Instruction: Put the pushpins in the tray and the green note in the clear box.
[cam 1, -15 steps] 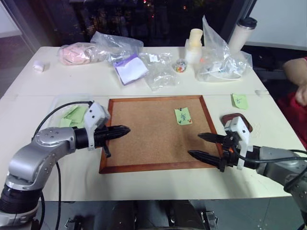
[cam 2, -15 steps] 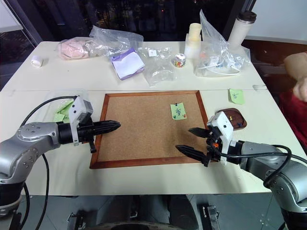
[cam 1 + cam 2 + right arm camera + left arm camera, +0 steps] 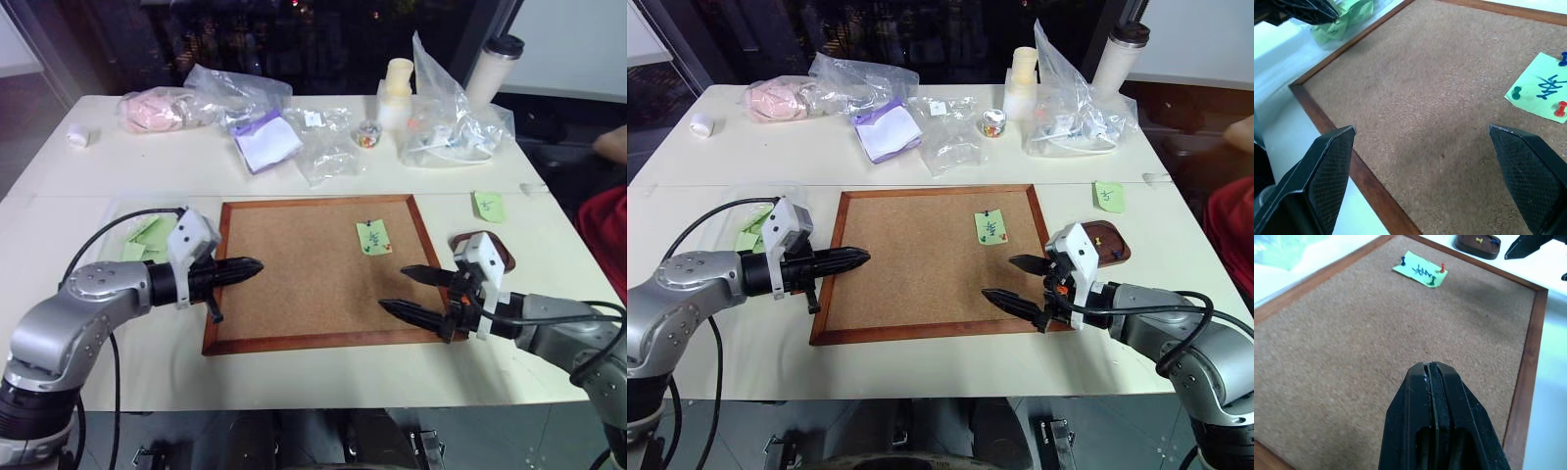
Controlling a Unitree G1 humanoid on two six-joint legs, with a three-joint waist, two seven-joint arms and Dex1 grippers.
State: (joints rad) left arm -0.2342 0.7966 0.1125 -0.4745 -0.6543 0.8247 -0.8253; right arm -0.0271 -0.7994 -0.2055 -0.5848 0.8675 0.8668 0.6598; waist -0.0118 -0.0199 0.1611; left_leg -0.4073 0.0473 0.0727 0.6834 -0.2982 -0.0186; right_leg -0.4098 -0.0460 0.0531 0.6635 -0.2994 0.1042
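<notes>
The green note [image 3: 373, 238] is pinned on the corkboard [image 3: 294, 274] by a blue pushpin [image 3: 1403, 260], a red one [image 3: 1442, 268] and a green one [image 3: 1433, 280]. My left gripper [image 3: 250, 266] is shut and hovers over the board's left edge, pointing right. Over the board's right front corner, my right gripper [image 3: 395, 291] is open, its fingers spread wide and empty, in front of the note. The dark brown tray [image 3: 1107, 242] lies just right of the board behind that gripper, with a couple of pins in it. Left of the board, the clear box [image 3: 147, 230] holds green notes.
Another green note [image 3: 489, 206] lies on the table beyond the tray. Clear plastic bags [image 3: 323, 147], a purple pad [image 3: 266, 139], a pale bottle [image 3: 397, 93] and a tumbler [image 3: 495, 69] crowd the table's far side. A person's arm [image 3: 612, 145] shows at the right edge.
Both grippers have hardly shifted. The person's hand at the right edge has drawn back.
</notes>
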